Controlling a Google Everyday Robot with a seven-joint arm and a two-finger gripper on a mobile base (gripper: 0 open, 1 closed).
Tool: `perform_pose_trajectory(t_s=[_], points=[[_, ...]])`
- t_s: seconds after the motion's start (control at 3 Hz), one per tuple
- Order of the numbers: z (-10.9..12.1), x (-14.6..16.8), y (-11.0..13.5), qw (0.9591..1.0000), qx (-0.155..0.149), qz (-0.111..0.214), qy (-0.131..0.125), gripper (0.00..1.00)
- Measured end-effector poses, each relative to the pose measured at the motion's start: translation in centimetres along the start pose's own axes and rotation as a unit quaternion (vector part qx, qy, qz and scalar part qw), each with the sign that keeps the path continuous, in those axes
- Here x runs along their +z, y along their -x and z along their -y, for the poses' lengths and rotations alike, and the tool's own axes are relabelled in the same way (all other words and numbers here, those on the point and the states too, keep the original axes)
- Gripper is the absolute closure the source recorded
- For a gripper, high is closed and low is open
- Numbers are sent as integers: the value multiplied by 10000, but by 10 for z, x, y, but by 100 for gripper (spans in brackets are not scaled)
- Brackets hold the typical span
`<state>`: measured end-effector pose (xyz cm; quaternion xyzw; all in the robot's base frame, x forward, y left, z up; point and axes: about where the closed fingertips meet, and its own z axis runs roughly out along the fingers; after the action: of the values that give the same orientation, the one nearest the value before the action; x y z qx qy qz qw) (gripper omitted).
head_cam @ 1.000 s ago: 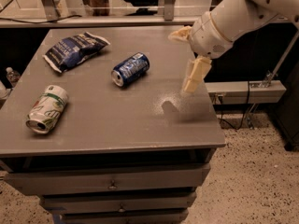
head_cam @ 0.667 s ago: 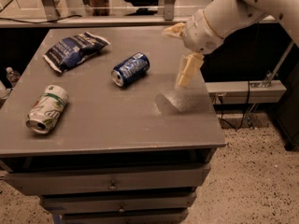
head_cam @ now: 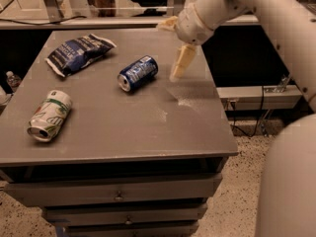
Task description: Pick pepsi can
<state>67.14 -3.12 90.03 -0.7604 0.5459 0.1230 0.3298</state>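
Observation:
The pepsi can [head_cam: 138, 73] is dark blue with white lettering and lies on its side near the middle of the grey table [head_cam: 123, 127]. Its silver end faces front left. My gripper [head_cam: 170, 51] hangs above the table just to the right of the can, apart from it. Its cream fingers [head_cam: 181, 62] are spread open and hold nothing. The white arm comes in from the upper right.
A white-and-green can [head_cam: 49, 116] lies on its side at the table's front left. A crinkled blue chip bag [head_cam: 78, 53] lies at the back left. Drawers [head_cam: 118, 195] sit under the tabletop. A glass wall and ledge run behind the table.
My gripper and arm have moved left across the table's right side, closer to the pepsi can. The can, the bag and the other can have not moved.

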Motion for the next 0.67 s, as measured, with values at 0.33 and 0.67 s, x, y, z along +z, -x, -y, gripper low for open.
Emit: perform_pose_trajectory(t_s=[0.33, 0.67], points=[[21, 24, 4, 9999, -65, 77, 51, 0], [30, 47, 8, 9997, -104, 144, 136, 0]])
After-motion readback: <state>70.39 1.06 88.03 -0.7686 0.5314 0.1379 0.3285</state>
